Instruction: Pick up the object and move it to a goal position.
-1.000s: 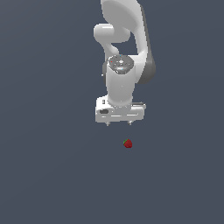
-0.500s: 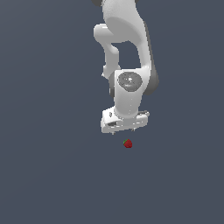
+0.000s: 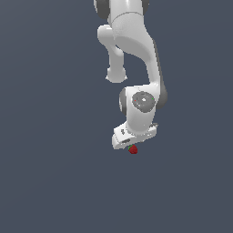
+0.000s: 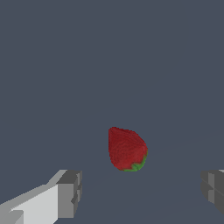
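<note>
The object is a tiny red strawberry-like lump (image 3: 133, 149) with a small green top, lying on the flat grey floor. In the exterior view the white arm's hand hangs right above it, and nearly the whole lump shows below the gripper (image 3: 132, 142). In the wrist view the object (image 4: 127, 149) lies between and beyond the two grey fingertips (image 4: 70, 192), which stand far apart. The gripper (image 4: 142, 192) is open and touches nothing.
A plain dark grey floor (image 3: 54, 182) fills both views. The white arm (image 3: 132, 50) rises from the gripper toward the exterior view's top. No other objects or goal marker show.
The gripper has come down and tilted over the strawberry, from a clear gap above it to almost reaching it in the exterior view. The object has not moved.
</note>
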Action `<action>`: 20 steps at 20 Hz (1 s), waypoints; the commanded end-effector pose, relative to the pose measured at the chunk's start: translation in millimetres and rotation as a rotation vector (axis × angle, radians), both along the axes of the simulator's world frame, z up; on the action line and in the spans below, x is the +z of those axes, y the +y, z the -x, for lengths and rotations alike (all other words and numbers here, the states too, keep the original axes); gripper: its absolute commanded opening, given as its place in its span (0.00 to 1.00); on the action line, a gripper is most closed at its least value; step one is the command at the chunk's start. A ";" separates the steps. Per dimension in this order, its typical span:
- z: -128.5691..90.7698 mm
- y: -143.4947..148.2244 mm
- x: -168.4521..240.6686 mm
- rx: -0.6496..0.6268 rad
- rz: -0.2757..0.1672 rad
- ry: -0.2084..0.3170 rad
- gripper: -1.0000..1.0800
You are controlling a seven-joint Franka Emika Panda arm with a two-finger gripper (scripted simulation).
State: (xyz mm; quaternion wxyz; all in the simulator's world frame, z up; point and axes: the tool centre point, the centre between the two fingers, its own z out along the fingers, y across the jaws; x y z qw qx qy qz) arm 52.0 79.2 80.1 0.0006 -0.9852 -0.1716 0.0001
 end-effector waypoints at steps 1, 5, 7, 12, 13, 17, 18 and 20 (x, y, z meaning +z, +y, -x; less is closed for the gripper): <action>-2.0 2.9 -5.3 0.019 0.001 -0.001 0.96; -1.7 3.6 -6.7 0.021 0.001 0.001 0.96; -1.7 3.5 -8.2 0.021 0.001 0.001 0.96; -1.4 3.7 -24.6 0.023 0.001 0.000 0.96; -1.3 3.7 -30.0 0.023 0.001 0.000 0.96; -0.9 3.9 -50.0 0.025 0.001 0.000 0.96; -1.0 3.8 -53.2 0.025 0.001 0.000 0.96; -1.4 4.0 -56.9 0.026 0.001 0.000 0.96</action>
